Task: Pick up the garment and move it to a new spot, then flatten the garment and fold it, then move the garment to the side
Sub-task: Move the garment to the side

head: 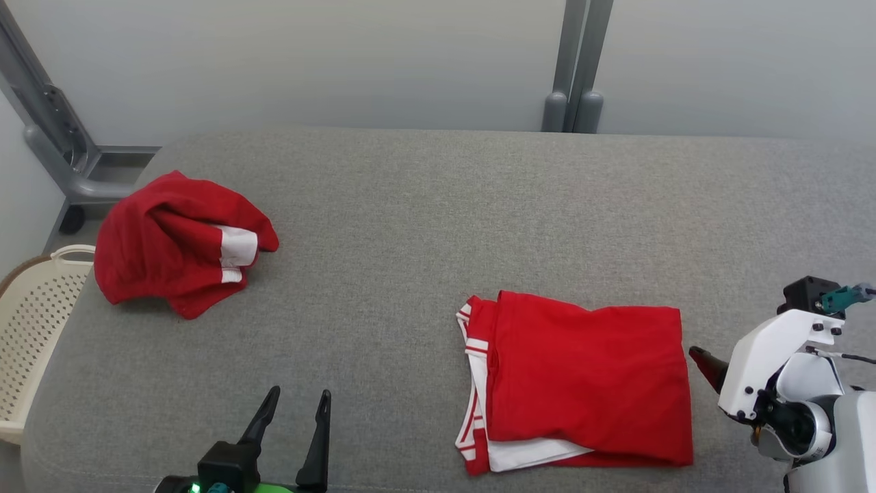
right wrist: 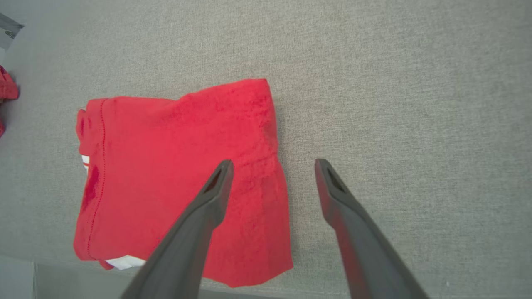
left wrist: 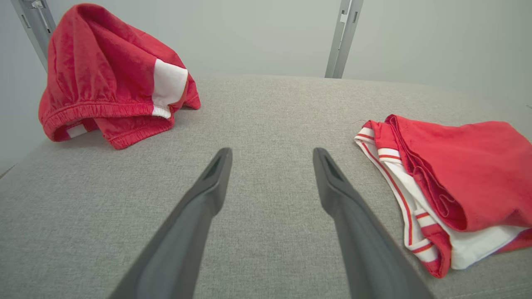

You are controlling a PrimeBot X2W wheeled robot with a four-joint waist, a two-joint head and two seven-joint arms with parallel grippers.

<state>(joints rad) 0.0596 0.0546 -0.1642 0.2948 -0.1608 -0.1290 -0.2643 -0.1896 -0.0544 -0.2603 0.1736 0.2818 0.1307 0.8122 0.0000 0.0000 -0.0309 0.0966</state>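
The folded garment (head: 588, 376) lies flat on the near right part of the grey fabric-covered desk (head: 410, 226). It is a red rectangle of cloth. White layers with red stripes show along its left edge and at its near left corner. Its near edge lies close to the near edge of the desk.

The right pincer (right wrist: 273, 164) is released, its two dark fingers spread wide with nothing between them. In the right wrist view it hangs over the garment's right edge, with one finger in front of the red cloth and the other in front of bare grey fabric. In the head view, one dark fingertip of this pincer points left, just beside the garment's right edge and slightly apart from it. The white forearm sits at the right border.

The left pincer (head: 298, 397) is released too. It stands at the near edge of the desk, left of the folded garment, with its fingers pointing to the far side. Only bare grey fabric lies between them.

A second, crumpled red garment (head: 171, 243) with white patches sits in a heap at the far left of the desk, well apart from the folded one. A pale perforated basket (head: 34, 315) stands beside the desk's left end. Grey metal posts (head: 575, 68) rise against the pale wall beyond the far edge.
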